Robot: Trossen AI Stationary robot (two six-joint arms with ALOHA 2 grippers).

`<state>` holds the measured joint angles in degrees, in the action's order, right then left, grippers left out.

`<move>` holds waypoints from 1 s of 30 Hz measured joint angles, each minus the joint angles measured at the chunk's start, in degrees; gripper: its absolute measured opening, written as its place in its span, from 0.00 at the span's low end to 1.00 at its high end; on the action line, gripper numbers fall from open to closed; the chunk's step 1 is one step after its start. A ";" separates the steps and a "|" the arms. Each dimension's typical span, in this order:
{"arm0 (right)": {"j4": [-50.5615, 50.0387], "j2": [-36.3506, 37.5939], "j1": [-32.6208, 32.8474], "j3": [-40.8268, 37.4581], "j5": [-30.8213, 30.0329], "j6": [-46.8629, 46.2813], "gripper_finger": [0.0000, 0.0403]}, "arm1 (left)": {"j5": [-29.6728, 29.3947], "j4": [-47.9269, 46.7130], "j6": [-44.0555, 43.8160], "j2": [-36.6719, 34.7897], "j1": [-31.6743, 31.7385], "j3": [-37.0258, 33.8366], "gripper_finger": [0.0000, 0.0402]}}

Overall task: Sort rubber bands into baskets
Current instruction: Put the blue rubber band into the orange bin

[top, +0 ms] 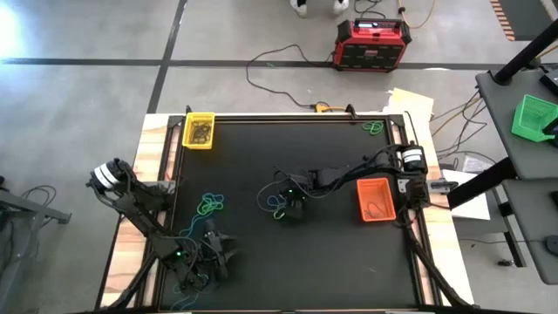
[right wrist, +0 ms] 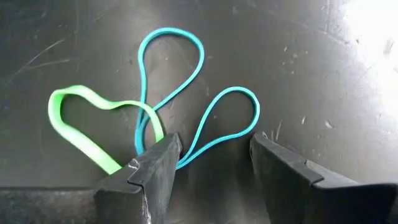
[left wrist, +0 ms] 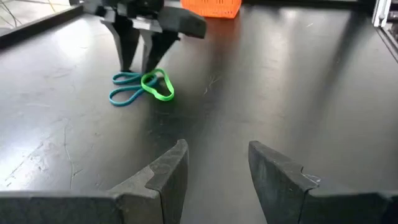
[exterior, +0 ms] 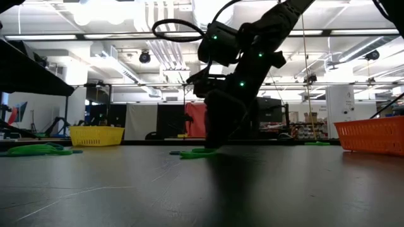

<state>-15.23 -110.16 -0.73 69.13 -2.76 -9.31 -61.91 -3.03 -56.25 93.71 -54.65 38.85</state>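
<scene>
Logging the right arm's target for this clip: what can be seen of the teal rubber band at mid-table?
The teal rubber band is one thin elastic, folded into two loops, lying flat on the black table. A light green rubber band crosses over it on one side. The right gripper stands open right over it, fingertips down at the mat, one loop's end between them.

A black desk [top: 288, 253] with a pale wooden edge is seen. A yellow basket [top: 200, 130] and an orange basket [top: 376, 200] are set on it; a green basket [top: 533, 117] is seen on a grey side table. A bright green rubber band [right wrist: 93, 121] and a teal rubber band [right wrist: 186, 93] are shown before the dark right pincer [right wrist: 214, 162]. Beyond the desk, a red and black box [top: 371, 45] is seen on grey floor.
</scene>
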 joint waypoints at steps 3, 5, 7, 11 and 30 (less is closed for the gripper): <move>0.30 0.20 -0.02 -0.06 0.20 0.19 0.47 | -1.71 0.03 0.00 0.00 0.00 0.04 0.38; 1.34 -0.44 -0.05 -0.07 0.02 0.43 0.44 | -3.39 0.05 0.00 0.00 0.00 0.05 0.38; 2.34 -0.96 -0.09 -0.05 0.00 1.02 0.41 | -4.86 0.24 0.00 0.00 0.00 0.05 0.38; 3.77 -1.88 -0.13 0.01 -0.49 1.46 0.29 | -5.14 0.47 -0.33 -0.02 0.00 0.07 0.38; -0.65 4.32 0.61 -0.21 -8.21 4.70 0.02 | -8.22 -0.51 0.44 -0.04 0.19 0.60 0.38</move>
<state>-15.88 -105.84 -0.12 68.92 -10.98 -4.61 -70.13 -3.53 -55.81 93.67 -54.46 39.44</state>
